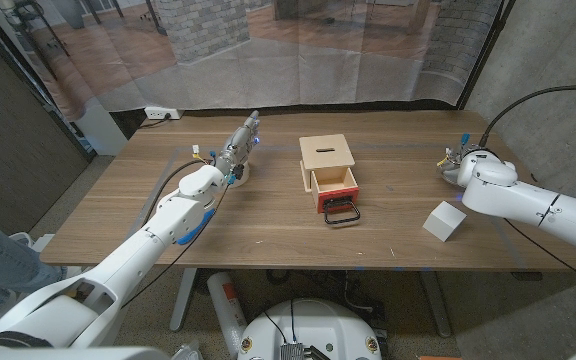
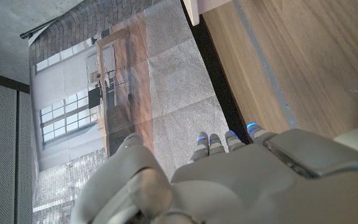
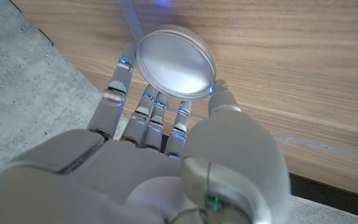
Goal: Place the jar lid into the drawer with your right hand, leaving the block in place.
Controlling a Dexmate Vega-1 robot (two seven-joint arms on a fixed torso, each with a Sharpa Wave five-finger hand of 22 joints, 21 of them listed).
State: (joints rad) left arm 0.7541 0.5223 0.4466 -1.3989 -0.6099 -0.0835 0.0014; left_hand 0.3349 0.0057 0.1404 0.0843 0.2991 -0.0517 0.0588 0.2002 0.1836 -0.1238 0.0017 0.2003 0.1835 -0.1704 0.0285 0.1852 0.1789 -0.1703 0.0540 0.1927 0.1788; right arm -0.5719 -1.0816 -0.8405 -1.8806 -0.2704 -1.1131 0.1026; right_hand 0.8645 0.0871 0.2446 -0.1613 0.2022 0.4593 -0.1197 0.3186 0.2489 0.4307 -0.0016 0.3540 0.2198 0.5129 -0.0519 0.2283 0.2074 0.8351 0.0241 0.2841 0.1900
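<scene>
The round silver jar lid is pinched between the thumb and fingers of my right hand, just above the wooden table. In the head view my right hand is near the table's far right. The white block stands on the table in front of that hand, near the front edge. The small wooden box sits mid-table with its red drawer pulled out toward me, black handle in front. My left hand is raised left of the box, fingers pointing away and holding nothing.
A pale round object lies on the table under my left hand. A printed backdrop curtain hangs behind the far edge of the table. Bare wood lies between the box and the block.
</scene>
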